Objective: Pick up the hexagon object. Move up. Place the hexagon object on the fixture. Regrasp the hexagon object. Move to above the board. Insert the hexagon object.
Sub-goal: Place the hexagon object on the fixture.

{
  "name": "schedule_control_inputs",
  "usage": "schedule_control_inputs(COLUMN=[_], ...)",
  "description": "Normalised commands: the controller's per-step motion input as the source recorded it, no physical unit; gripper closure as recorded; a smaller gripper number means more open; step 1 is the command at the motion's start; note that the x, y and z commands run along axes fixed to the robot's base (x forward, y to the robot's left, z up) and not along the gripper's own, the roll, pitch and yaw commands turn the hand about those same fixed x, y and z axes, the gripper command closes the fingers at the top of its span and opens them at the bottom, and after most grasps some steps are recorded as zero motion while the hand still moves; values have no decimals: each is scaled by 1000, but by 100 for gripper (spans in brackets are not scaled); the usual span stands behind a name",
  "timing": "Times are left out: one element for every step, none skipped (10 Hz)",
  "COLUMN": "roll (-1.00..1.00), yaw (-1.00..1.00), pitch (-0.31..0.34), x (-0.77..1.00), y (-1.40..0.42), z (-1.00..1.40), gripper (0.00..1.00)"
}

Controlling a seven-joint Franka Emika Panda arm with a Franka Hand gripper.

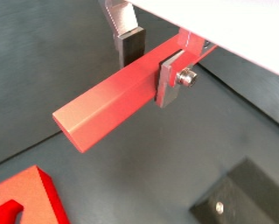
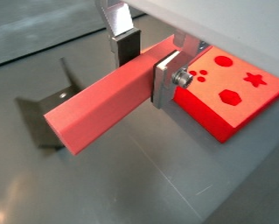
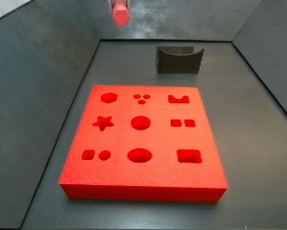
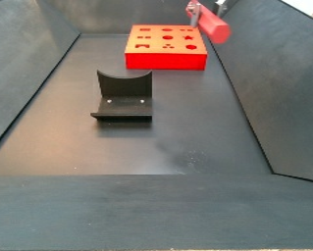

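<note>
My gripper [image 1: 151, 66] is shut on the hexagon object [image 1: 101, 109], a slim red-pink bar clamped near one end between the silver fingers, its long end sticking out level. The same grip shows in a wrist view [image 2: 146, 66]. The bar hangs high in the air, at the top of both side views [image 3: 119, 11] [image 4: 214, 24]. The board [image 3: 139, 144], a flat red slab with shaped holes, lies on the floor below, also seen in a side view [image 4: 166, 47]. The fixture [image 3: 178, 58] [image 4: 122, 96], a dark block with a U-notch, stands apart from the board.
Dark walls enclose the grey floor [image 4: 159, 147]. In the wrist views the board [image 2: 240, 101] and the fixture [image 2: 48, 114] lie far beneath the bar, on opposite sides of it. The board's hexagon hole [image 3: 108, 97] is at its far left corner.
</note>
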Motion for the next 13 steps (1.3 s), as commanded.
schedule_control_inputs(roll=[-174,-172,-171,-171,-171,-170,-169,-1000,-1000,-1000,-1000,-1000,-1000], yaw=[-426,-321,-186,-127,-90,-68,-59,-46,-51,-53,-55,-57,-63], pitch=[179,160,137,136,139,147,152,-21,-14,4,19,31,46], x=[1000,1000,1000,1000,1000,1000,1000,1000,1000,1000,1000,1000,1000], y=[-92,-87,-77,-71,-62,-52,-47,483,514,469,379,310,250], z=[-44,-42,-37,-34,-29,-24,-21,129,138,111,87,67,42], gripper=[100,100,100,100,100,100,100,100,100,100,100,100,100])
